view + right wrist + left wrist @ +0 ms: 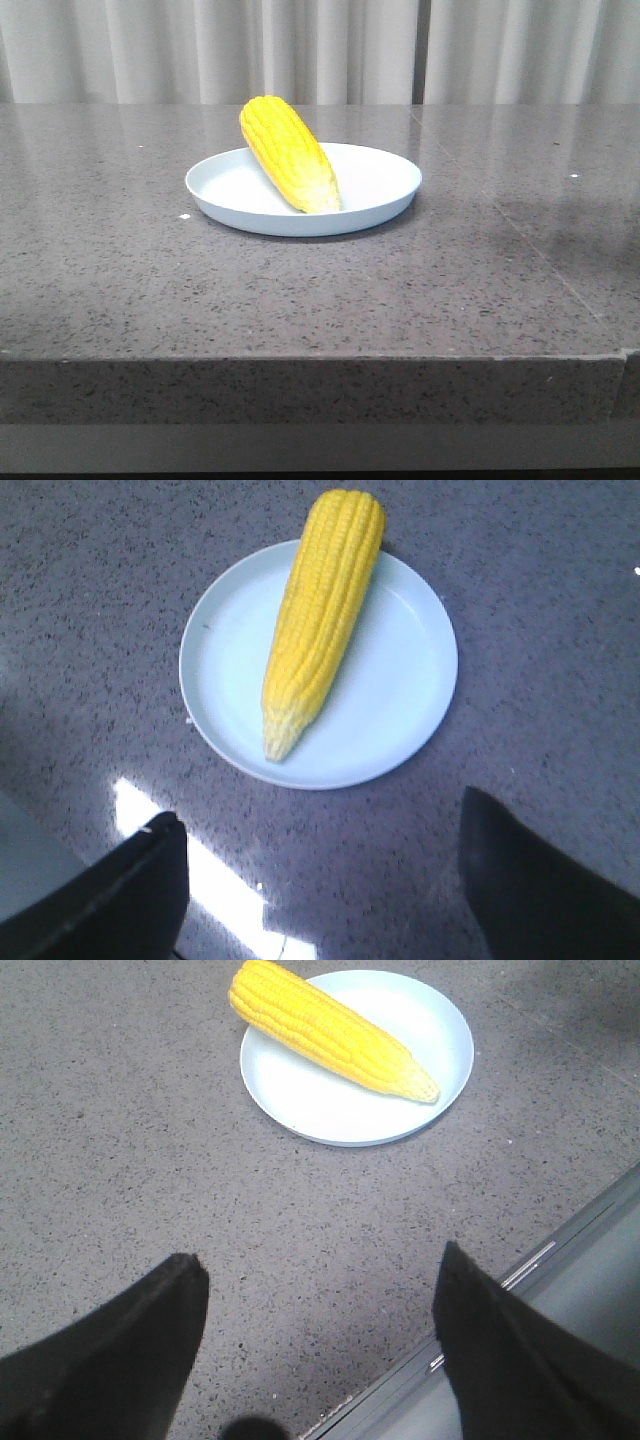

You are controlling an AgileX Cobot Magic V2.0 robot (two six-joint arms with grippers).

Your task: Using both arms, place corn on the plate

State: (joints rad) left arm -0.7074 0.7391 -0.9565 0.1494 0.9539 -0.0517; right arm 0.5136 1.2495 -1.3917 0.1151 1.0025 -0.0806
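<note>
In front of a pale pleated curtain we have a broad speckled grey stone table, its front edge running across the front view. Well back from that edge, about midway between the side edges, sits the plate, and the corn lies across it, blunt end propped over the far rim and pale tip resting on the plate floor toward the front edge. We judge the placing step finished: the cob is on the plate and neither arm holds it, so all that seems left is to keep clear or pull the arms back without knocking the rim. Our left gripper shows both dark fingers partly open with nothing between them, above bare table near its front edge, the corn well apart. Our right gripper is spread wide and empty, its fingers near the plate's rim but apart from it.
</note>
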